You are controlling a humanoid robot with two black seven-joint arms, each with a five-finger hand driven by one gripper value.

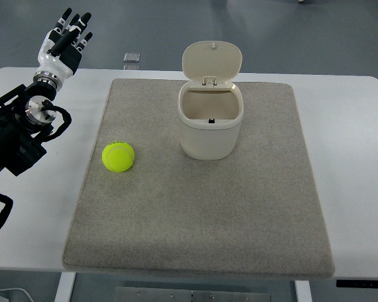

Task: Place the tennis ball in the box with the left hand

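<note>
1. I am holding my left hand (64,39) up at the far left corner of the table (359,126), fingers (80,24) spread apart and gripping nothing, pointing toward about one o'clock.
2. The tennis ball (118,156) is sitting on the grey mat (201,226), well apart from my fingers, at roughly five o'clock from them.
3. Being round, the ball is offering no long axis, so I judge any approach angle is working.
4. The box (210,126) is standing upright with its lid (211,60) tipped open, at about two o'clock from the ball.
5. My right hand is not showing, so the left is the nearer one.
</note>
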